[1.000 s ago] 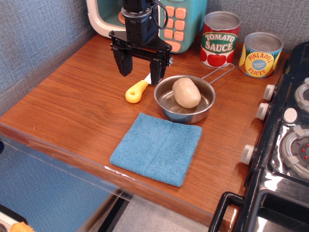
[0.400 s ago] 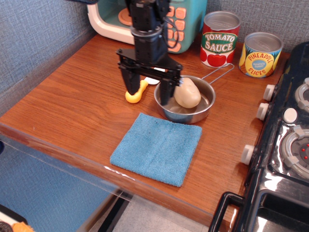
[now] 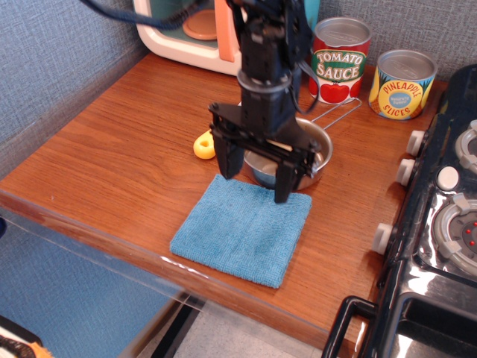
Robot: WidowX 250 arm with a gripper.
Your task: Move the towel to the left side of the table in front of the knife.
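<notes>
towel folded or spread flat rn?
Spread flat. The towel lies as one roughly square layer on the table, all four corners out, no bunching. The gripper is open above its far edge.

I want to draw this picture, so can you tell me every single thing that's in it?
towel: one, blue, flat near the table's front edge
table: one, reddish-brown wood
knife: one, yellow handle showing, behind the towel, mostly hidden by the arm
pan: one, steel, behind the towel, partly hidden
tomato sauce can: one, red, at the back
pineapple can: one, yellow, at the back right
toy microwave: one, cream and teal, back left
stove: one, black, right side
gripper: one, black, open, above the towel's back edge
</notes>
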